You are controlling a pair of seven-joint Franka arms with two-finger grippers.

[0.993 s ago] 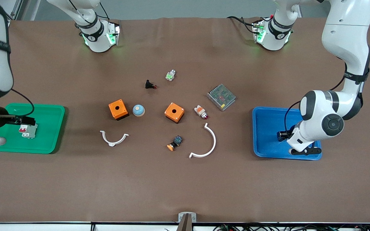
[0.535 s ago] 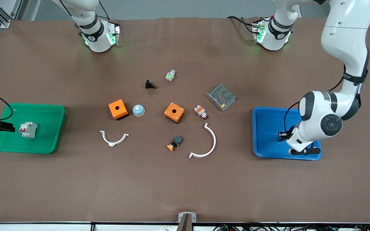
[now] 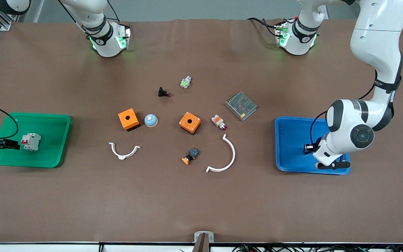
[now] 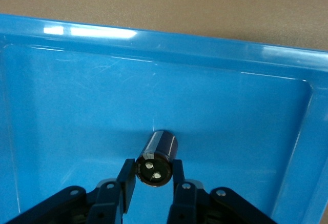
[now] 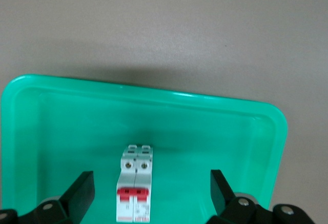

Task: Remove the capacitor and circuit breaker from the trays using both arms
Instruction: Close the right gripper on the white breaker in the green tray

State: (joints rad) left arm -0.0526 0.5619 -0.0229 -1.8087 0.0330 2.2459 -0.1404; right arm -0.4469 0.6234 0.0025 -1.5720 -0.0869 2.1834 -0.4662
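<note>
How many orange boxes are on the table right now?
2. One orange box sits beside the blue dome button, toward the right arm's end; the other orange box sits mid-table beside the white-orange part. None seems hidden.

The breaker (image 3: 30,141) lies in the tray (image 3: 52,120) at the right arm's end; the capacitor (image 4: 157,157) lies in the other tray (image 3: 289,133).

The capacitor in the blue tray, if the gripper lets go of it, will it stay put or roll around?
The capacitor is a smooth cylinder standing upright between the left gripper fingers, so it will probably stay put. The blue tray looks glossy, so little would slow it if it tipped over and rolled, though the raised rim should contain it.
</note>
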